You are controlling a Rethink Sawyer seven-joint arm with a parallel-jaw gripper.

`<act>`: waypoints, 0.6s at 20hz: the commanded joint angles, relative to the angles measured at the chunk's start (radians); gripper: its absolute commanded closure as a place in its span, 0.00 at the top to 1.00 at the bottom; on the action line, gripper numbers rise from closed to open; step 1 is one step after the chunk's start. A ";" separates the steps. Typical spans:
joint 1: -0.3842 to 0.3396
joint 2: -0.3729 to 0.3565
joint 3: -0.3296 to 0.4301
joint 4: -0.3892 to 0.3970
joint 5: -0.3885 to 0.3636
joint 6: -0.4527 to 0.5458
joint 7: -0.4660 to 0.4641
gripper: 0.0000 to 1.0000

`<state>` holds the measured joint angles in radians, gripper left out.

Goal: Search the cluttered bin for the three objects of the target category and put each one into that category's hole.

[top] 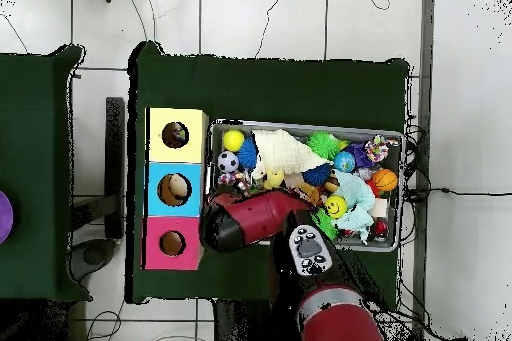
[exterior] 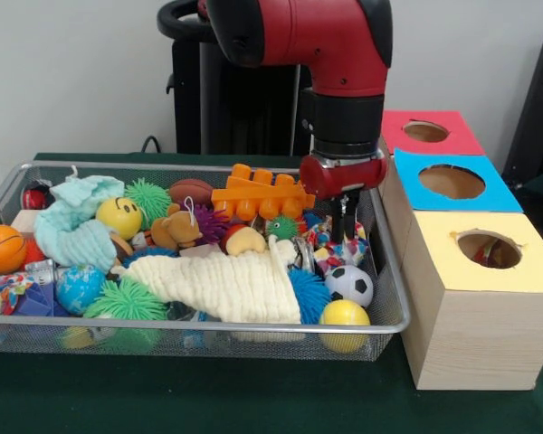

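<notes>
Yellow-topped box [exterior: 484, 298] sits nearest the front camera, at about 4 o'clock in that view; its hole [exterior: 489, 249] is open, with something reddish showing inside, too small to name; blue [exterior: 451, 182] and red [exterior: 427, 132] boxes lie behind it.

Wire bin [exterior: 208, 330] just beside the box, packed; cream cloth [exterior: 226, 285] sprawls at centre, mint cloth [exterior: 72, 226] toward 9 o'clock, soccer ball [exterior: 349, 284] and yellow ball [exterior: 344, 315] at the bin's 4 o'clock corner.

Gripper [exterior: 347, 217] is down in the bin's right end, above the soccer ball; a polka-dot cloth [exterior: 337, 246] lies right under its tips; a second dotted piece [exterior: 2, 289] shows at the left wall; third not found.

Jaws: cannot tell whether apart or closed, tips at the dotted cloth.

Judgement, step in hand: picking the dotted cloth. To do it well: pinch a raised fold, not the flat; keep clear of the soccer ball and green spiky ball [exterior: 283, 228]; lift straight up until the cloth hangs free of the rim; then carry toward 3 o'clock to the yellow hole, not the blue.
</notes>
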<state>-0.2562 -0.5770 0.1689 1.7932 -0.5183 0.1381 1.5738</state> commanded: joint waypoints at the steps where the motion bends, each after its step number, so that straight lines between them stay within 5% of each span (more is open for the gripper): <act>1: -0.127 -0.147 0.169 0.062 0.053 0.177 -0.022 0.00; 12: -0.109 -0.215 0.155 0.156 0.006 0.008 0.109 0.00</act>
<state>-0.3581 -0.7382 0.2308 1.8505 -0.5134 0.1970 1.5738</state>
